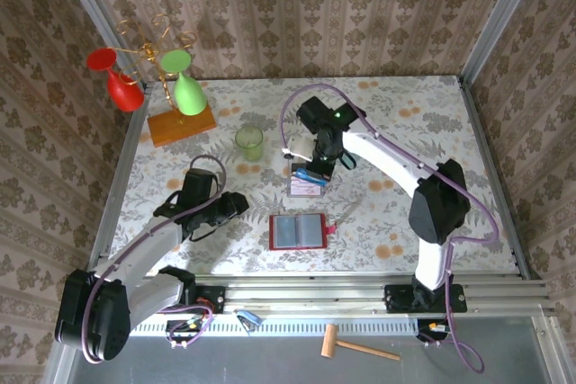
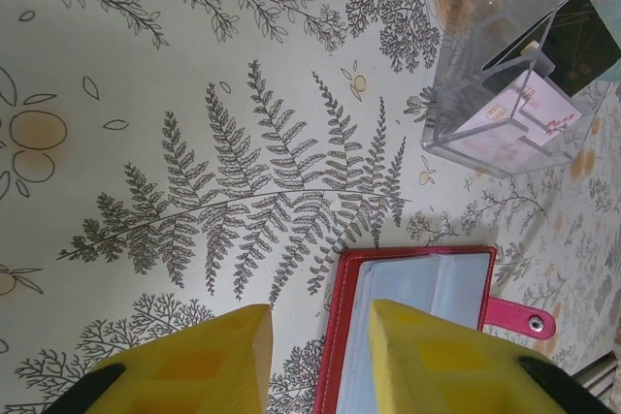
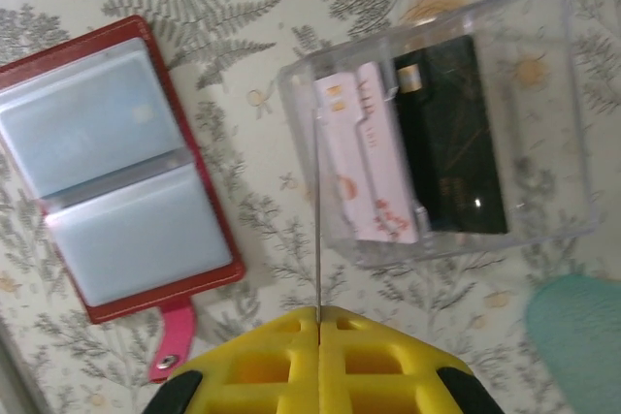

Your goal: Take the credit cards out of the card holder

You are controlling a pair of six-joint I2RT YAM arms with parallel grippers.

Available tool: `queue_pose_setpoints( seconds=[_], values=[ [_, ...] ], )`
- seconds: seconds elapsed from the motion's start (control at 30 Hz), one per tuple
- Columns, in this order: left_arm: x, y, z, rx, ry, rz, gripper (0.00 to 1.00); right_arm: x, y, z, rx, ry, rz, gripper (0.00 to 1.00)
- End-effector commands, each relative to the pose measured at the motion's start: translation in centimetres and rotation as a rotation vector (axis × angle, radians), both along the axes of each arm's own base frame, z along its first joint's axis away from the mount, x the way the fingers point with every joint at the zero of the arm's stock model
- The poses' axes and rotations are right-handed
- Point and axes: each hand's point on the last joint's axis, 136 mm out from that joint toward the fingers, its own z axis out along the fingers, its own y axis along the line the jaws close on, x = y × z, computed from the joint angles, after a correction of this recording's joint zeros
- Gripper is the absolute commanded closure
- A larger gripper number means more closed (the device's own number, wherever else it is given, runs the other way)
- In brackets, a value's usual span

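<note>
Card holder [image 1: 297, 231] lies open mid-bench, pockets apparently empty; right gripper [image 3: 318, 322], clamped on an edge-on credit card [image 3: 318, 239], hangs over the clear box [image 3: 543, 123] at its 12 o'clock, evidently for stowing; left gripper [image 2: 320, 336] part-open, empty.

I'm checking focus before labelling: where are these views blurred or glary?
Left wrist: yellow fingers soft, fern-print tablecloth sharp. Right wrist: card holder and clear box slightly blurred, faint sheen on the box walls. Top external: evenly lit, shadows soft.
</note>
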Motion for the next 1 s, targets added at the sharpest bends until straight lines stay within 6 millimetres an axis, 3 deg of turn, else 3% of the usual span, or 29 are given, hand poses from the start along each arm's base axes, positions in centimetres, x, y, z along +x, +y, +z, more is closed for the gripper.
queue_pose_setpoints(
  seconds=[0.0,0.37,0.57,0.83,0.97],
  values=[
    [-0.4,0.1,0.3,0.004,0.007,-0.019,0.67,0.3,-1.4,-0.1,-0.079,0.042,0.087,1.00],
    [-0.5,0.7,-0.1,0.002,0.041,0.041,0.67,5.8,-0.5,0.2,-0.070,0.075,0.141,1.00],
    [-1.0,1.0,-0.3,0.015,0.058,0.048,0.67,7.7,0.0,-0.5,-0.064,0.069,0.163,1.00],
    [-1.6,1.6,-0.5,0.028,0.067,0.066,0.67,8.5,1.0,-2.7,-0.048,0.077,0.206,1.00],
    [-1.8,1.8,-0.7,0.031,0.072,0.075,0.67,7.8,1.2,-4.3,-0.058,0.128,0.227,1.00]
  ],
)
